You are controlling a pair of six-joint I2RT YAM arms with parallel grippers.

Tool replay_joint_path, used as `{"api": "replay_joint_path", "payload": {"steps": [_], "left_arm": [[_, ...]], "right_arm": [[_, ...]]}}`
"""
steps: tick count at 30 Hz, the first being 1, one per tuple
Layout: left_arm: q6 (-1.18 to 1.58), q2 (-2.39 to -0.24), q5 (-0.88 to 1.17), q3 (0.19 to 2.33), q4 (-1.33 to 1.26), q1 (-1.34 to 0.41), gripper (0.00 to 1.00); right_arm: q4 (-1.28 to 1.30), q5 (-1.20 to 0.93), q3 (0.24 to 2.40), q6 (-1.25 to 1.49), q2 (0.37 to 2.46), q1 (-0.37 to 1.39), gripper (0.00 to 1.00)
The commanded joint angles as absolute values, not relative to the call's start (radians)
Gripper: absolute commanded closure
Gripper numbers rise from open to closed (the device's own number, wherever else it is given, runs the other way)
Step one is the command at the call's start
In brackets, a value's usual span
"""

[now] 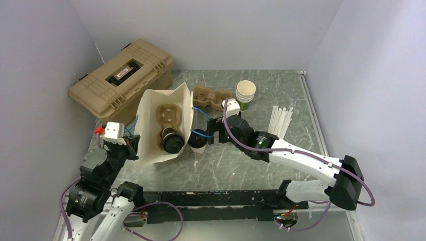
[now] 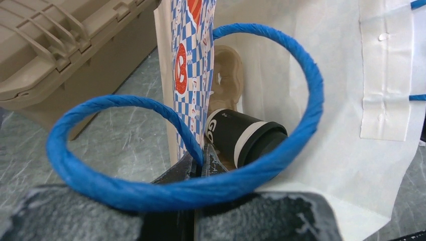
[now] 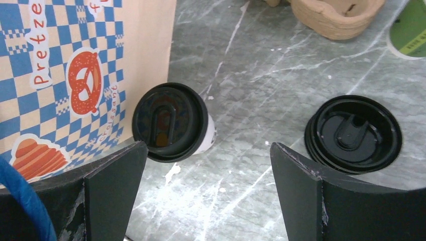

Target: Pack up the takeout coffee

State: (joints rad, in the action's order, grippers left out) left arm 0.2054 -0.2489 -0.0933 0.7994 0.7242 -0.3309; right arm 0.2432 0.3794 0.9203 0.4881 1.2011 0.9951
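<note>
Takeout coffee point(image 1: 197, 142), a pale cup under a black lid, was seen standing upright on the marbled table point(image 1: 241, 165) near the middle of the overhead frame, just beside the right edge of the paper bag point(image 1: 150, 125). Whether cup and bag touched could not be told. In the right wrist view the lidded cup point(image 3: 171, 122) sat left of centre, against the bag's checkered pretzel-printed side point(image 3: 75, 65).

The right gripper point(image 1: 213, 134) was held wide apart and empty, just right of the cup. In its own view the cup was seen ahead of the left finger, not between the fingers point(image 3: 115, 191). A stack of black lids point(image 3: 353, 134) lay at the right of that frame, with a cardboard carrier point(image 3: 336, 17) at the top edge.

The left gripper point(image 2: 202, 161) was clamped tight on the bag's blue rope handle point(image 2: 281, 40), at the lower left edge of the bag in the overhead view. Inside the bag, which stood open, a dark cup point(image 2: 241, 135) was seen lying down.

A tan hard case point(image 1: 123, 75) sat at the upper left, a stack of cream cups point(image 1: 245, 94) above centre, and white straws point(image 1: 281, 120) to their lower right.
</note>
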Motion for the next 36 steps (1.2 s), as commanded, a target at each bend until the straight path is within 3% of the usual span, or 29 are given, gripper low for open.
{"api": "replay_joint_path", "payload": {"steps": [1,10,29,36], "left_arm": [[0.221,-0.253,-0.157,0.83,0.721,-0.333,1.0],[0.24,-0.244,-0.26,0.838,0.76,-0.333,1.0],[0.218,-0.244,-0.195,0.828,0.733,-0.326,1.0],[0.209,-0.244,-0.153,0.827,0.721,-0.324,1.0]], "right_arm": [[0.17,0.312,0.959,0.516,1.244,0.988,0.02],[0.154,0.252,1.069,0.523,1.397,0.973,0.01],[0.168,0.245,1.215,0.444,1.207,0.966,0.01],[-0.043,0.24,1.131,0.464,1.188,0.966,0.01]]}}
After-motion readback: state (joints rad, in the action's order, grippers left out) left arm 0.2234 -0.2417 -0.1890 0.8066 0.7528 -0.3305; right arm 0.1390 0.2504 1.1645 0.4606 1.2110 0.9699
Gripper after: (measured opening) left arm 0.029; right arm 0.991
